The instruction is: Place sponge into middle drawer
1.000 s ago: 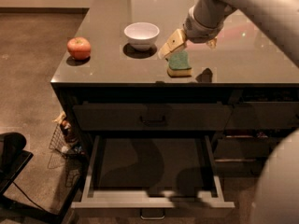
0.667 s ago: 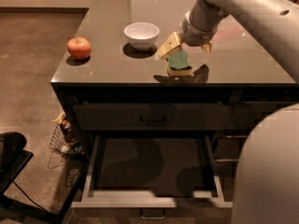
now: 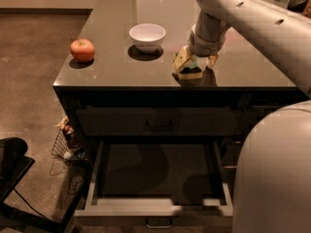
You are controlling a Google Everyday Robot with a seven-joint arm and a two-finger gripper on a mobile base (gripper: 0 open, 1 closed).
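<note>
End effector (image 3: pixel 197 64) low over surface (image 3: pixel 112 69) near front edge, spread wide, apparently straddling sponge (image 3: pixel 189 73); no grasp evident. Sponge rests on surface, right of white bowl (image 3: pixel 147 35). Middle drawer (image 3: pixel 155 206) already open. Left: grip, lift, lower into drawer, release.

Dim light; tool (image 3: pixel 196 65) above glossy countertop's (image 3: pixel 112 18) front edge casts shadow.

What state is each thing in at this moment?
hand: over the sponge, near the counter front edge
sponge: on the counter, under the hand
middle drawer: pulled open
top drawer: shut
bowl: upright on the counter
apple: on the counter
</note>
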